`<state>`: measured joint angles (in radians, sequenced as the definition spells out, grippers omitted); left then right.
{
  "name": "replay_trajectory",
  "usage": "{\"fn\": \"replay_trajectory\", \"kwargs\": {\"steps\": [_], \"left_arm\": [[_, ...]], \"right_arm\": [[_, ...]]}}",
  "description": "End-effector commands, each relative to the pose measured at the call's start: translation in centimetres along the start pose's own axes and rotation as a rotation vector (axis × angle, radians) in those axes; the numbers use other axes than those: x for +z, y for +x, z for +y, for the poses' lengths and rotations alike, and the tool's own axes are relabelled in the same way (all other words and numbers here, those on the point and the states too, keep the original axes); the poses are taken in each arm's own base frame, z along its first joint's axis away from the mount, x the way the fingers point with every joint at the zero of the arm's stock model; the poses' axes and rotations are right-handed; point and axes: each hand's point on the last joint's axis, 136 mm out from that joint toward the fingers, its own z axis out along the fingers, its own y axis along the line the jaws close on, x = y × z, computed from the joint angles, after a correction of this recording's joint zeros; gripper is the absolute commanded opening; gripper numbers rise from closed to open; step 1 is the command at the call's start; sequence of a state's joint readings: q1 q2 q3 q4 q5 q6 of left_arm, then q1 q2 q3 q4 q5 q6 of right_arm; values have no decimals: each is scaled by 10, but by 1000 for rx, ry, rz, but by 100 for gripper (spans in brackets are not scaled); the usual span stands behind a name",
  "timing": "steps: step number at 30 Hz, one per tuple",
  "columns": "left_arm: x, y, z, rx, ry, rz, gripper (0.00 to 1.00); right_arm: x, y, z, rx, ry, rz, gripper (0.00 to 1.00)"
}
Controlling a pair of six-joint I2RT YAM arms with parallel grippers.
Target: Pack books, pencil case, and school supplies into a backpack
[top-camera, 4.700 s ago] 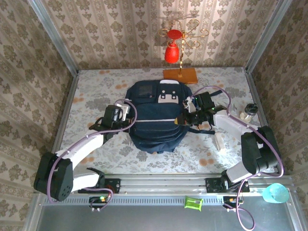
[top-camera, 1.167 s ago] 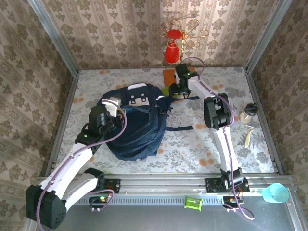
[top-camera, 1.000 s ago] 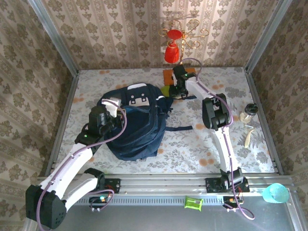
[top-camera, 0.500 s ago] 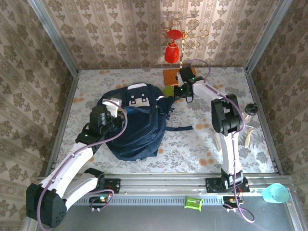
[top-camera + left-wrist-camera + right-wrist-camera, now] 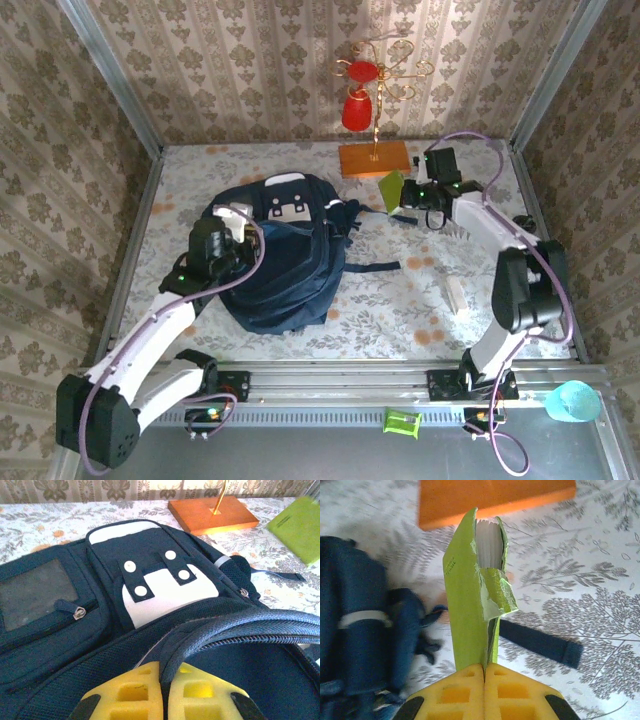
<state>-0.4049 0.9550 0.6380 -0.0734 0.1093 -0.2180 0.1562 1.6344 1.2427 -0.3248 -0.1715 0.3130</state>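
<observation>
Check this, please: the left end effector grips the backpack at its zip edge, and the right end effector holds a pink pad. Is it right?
Not quite. The pad in the right end effector is light green, not pink, as the right wrist view shows. The left end effector does grip the backpack at its zip edge.

The left arm (image 5: 150, 330) folded at its elbow low on the left, then reached forward and to the right. The left gripper (image 5: 162, 680) had its yellow fingers (image 5: 130, 700) pressed together on the zip rim of the backpack (image 5: 60, 630). The right arm (image 5: 520, 290) rose from its base, bent at the far right and stretched leftward toward the back. The right gripper (image 5: 485, 672) pointed left, clamped on the edge of an upright green pad (image 5: 465, 605).
</observation>
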Motion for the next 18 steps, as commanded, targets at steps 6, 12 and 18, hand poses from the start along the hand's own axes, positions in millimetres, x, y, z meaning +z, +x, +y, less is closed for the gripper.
{"fn": "replay_trajectory", "kwargs": {"steps": [6,12,18], "left_arm": [[0,-43,-32,-101,122,-22,0],[2,-57,-61,-50,194,-4,0],[2,-62,-79,1,223,7,0]], "right_arm": [[-119,56,79,3,-350,-10,0],[-165,138,134,-45,-618,197,0],[-156,173,187,-74,-753,308,0]]}}
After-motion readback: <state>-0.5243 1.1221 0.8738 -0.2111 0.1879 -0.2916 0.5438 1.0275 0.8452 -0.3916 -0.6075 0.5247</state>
